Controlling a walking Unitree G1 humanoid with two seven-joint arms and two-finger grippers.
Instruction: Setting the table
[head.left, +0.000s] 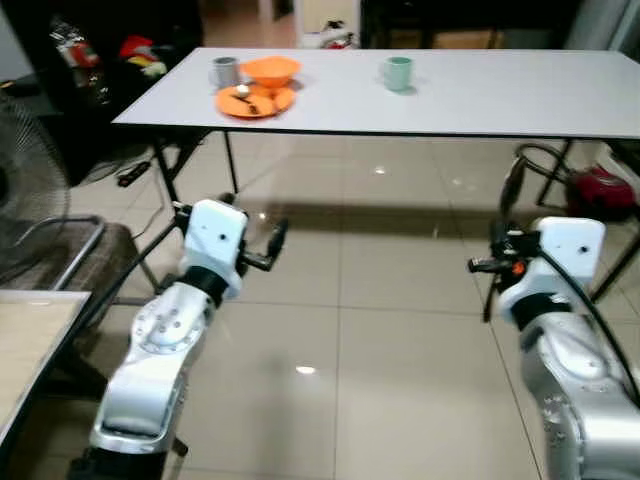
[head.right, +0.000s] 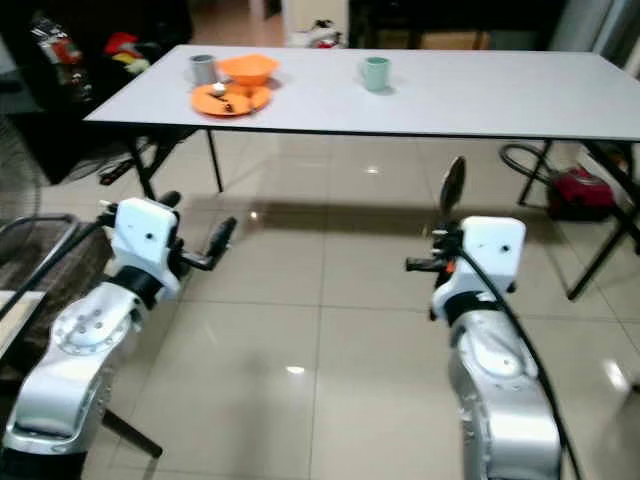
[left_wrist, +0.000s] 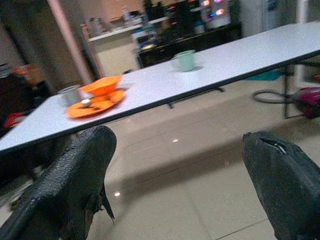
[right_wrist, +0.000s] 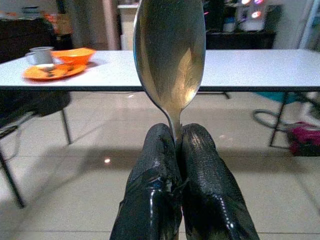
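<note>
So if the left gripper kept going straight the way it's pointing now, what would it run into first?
Probably the white table's near edge. The open left gripper points across bare floor toward it, roughly between the orange plate and the green cup. Height is unclear; it might pass underneath.

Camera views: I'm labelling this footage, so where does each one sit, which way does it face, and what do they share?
Eye views: head, looking down at the white table; both silver arms show.
Left wrist view: along the open left gripper toward the table.
Right wrist view: along the right gripper, shut on a spoon.
Shared: orange bowl, orange plate, green mug.
</note>
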